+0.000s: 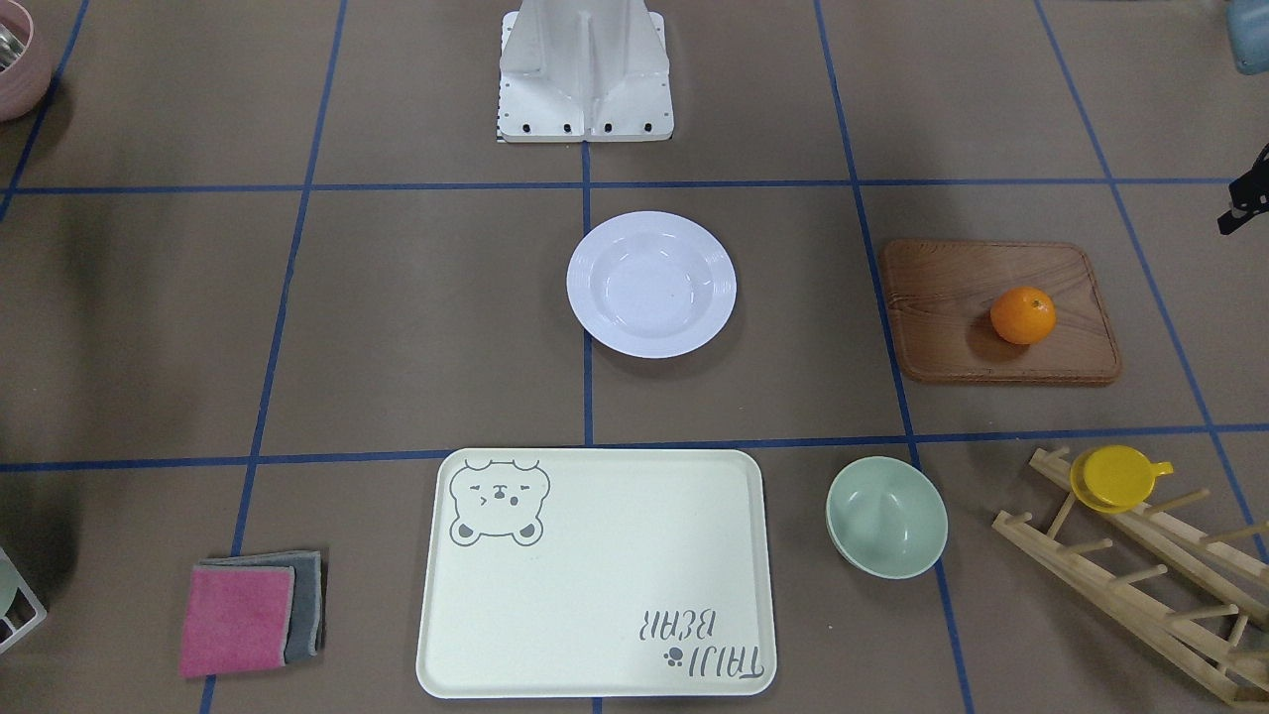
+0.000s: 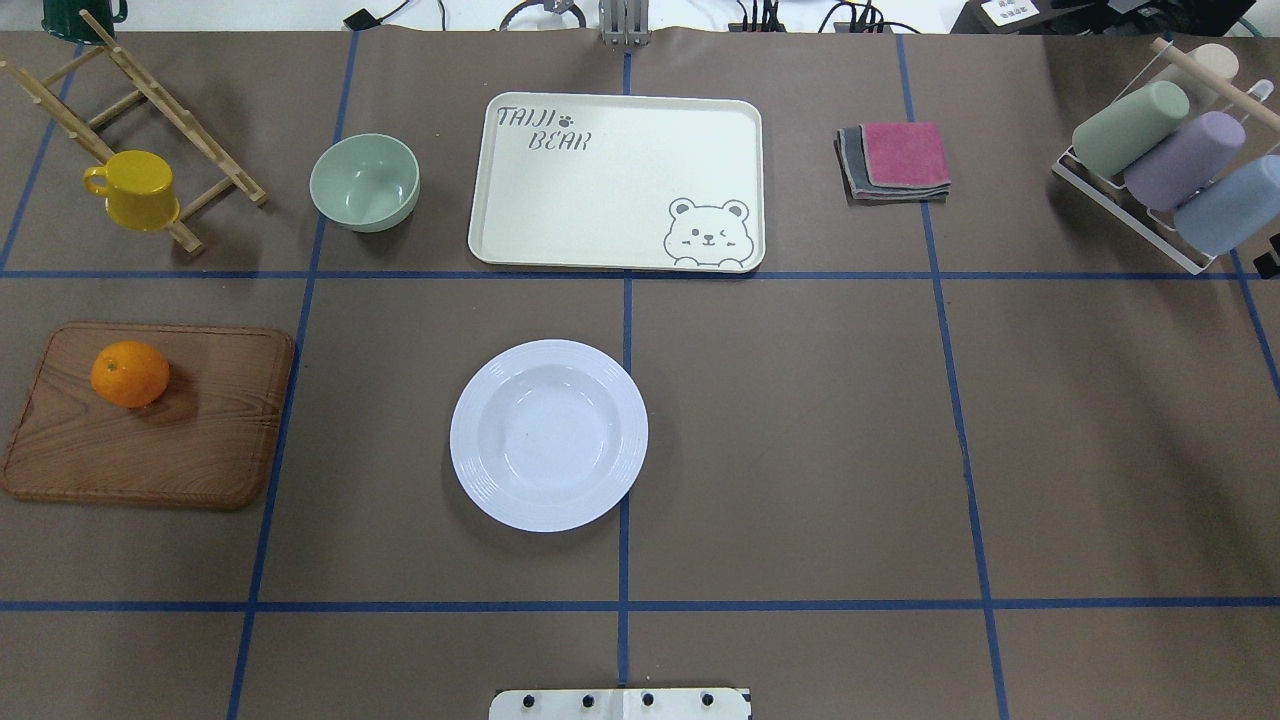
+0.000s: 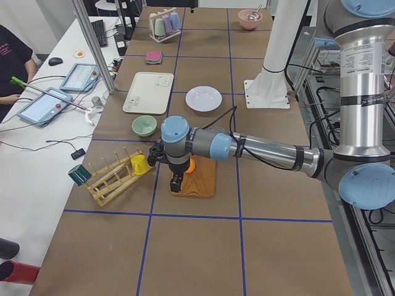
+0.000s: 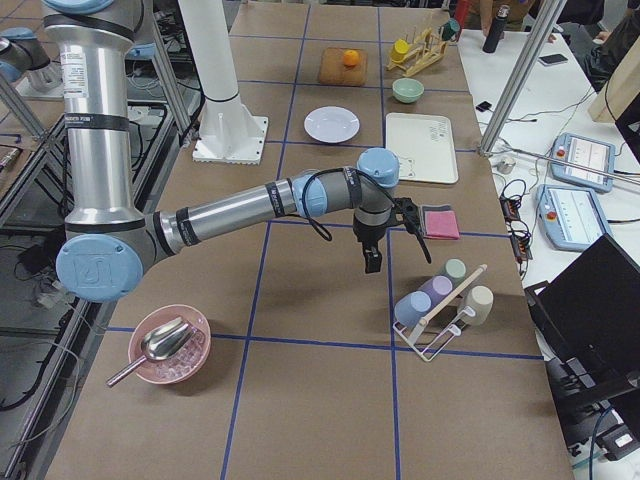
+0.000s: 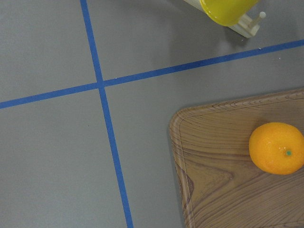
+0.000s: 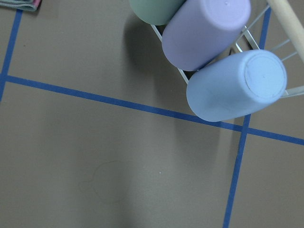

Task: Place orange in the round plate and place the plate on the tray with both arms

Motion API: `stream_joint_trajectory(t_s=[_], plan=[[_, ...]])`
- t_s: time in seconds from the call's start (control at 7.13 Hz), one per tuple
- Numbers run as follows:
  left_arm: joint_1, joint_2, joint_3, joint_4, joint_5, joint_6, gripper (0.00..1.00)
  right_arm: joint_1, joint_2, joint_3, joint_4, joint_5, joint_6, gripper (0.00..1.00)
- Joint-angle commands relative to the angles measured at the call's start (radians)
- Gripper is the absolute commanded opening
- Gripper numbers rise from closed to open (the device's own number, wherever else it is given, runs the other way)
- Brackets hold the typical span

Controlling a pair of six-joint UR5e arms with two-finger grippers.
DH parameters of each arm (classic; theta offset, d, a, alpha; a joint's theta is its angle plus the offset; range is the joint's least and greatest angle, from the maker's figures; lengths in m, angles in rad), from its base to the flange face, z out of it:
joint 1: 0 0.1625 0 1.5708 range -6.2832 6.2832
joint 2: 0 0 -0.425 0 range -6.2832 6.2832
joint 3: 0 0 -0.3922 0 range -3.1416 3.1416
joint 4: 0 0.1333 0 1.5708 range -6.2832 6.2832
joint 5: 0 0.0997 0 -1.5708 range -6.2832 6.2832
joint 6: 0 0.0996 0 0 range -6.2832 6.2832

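Orange (image 2: pixel 130 373) on wooden board (image 2: pixel 150 445) by worktop's left edge; round plate (image 2: pixel 548 435) central. Cannot tell whether left fingers (image 3: pixel 176 184) or right fingers (image 4: pixel 372 264) are apart.

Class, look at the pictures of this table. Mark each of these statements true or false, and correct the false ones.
1. The orange lies on the wooden board. True.
2. The round plate already holds the orange. False: the plate is empty.
3. The round plate stands on the tray. False: it stands on the table, apart from the tray.
4. Nothing lies on the tray. True.
5. The yellow cup sits on the wooden rack. True.
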Motion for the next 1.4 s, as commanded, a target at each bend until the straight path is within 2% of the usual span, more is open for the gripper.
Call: stream_joint_trajectory(t_s=[0.0,0.28,0.56,0.98,1.12,1.26], plan=[[-0.001,0.003,-0.007,0.0,0.002,0.0,0.98,0.0,0.007,0.008,0.001,0.021,0.0,1.0],[0.001,-0.014,-0.017,0.0,0.002,-0.079,0.98,0.0,0.083,0.04,0.002,0.038,0.002,1.0],[0.016,-0.023,-0.038,-0.002,0.0,-0.164,0.99,-0.004,0.102,0.054,0.002,0.244,0.018,1.0],[0.125,-0.045,-0.037,-0.063,0.002,-0.323,0.99,-0.067,0.159,0.049,0.002,0.447,0.219,1.0],[0.142,-0.045,-0.031,-0.124,0.003,-0.39,0.99,-0.093,0.156,0.038,0.067,0.478,0.233,1.0],[0.195,-0.043,-0.027,-0.164,0.006,-0.452,0.99,-0.115,0.153,0.014,0.157,0.478,0.361,1.0]])
